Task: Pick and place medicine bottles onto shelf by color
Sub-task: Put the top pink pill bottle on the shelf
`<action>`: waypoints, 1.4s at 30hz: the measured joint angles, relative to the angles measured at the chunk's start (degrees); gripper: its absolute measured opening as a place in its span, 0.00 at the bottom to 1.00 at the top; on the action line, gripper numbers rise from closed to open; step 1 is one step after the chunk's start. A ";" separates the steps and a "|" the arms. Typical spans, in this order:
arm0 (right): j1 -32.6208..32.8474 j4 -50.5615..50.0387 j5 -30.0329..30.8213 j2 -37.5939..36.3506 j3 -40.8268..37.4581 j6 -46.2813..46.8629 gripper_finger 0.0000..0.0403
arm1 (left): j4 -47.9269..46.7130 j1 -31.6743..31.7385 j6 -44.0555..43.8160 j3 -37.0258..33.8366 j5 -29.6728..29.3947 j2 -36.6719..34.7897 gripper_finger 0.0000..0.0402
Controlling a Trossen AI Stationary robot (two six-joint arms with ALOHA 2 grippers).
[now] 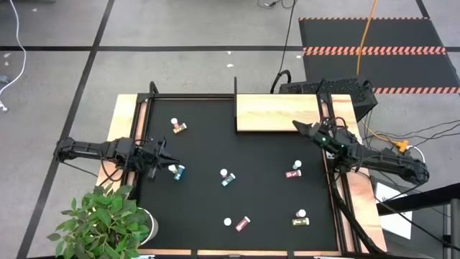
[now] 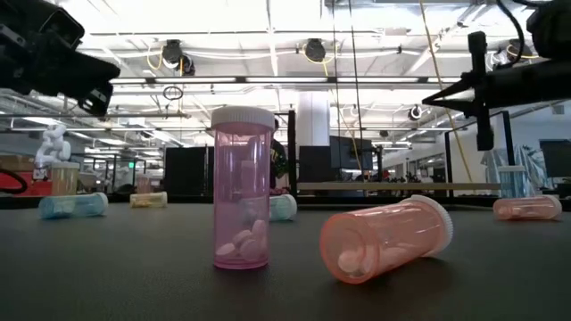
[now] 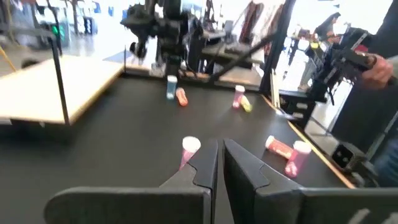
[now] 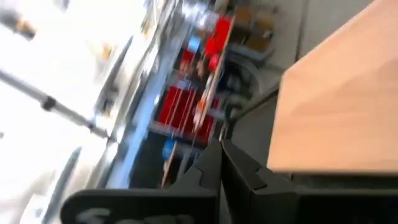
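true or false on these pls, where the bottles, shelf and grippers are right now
1. The shelf has no medicine bottles on it. True.
2. The right gripper is shut on a bottle. False: it is shut but holds nothing, at the shelf's front edge.
3. The left gripper is shut, close to the blue bottle on the black mat. True.
4. In the low view, both pink bottles stand upright. False: one pink bottle stands, the other bottle lies on its side.
5. The orange bottle lies on the mat left of the shelf. True.
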 joint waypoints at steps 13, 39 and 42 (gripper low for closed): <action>5.81 18.50 1.95 9.39 0.00 -9.01 0.00 | 20.14 0.11 -5.98 0.00 -5.93 0.12 0.06; 13.64 -7.85 -12.04 26.68 29.89 -30.95 0.00 | 28.78 0.07 -35.41 4.67 -33.35 20.99 0.06; 11.50 -24.57 -14.29 28.70 37.68 -35.70 0.03 | 27.66 0.09 -35.97 9.76 -35.79 28.59 0.06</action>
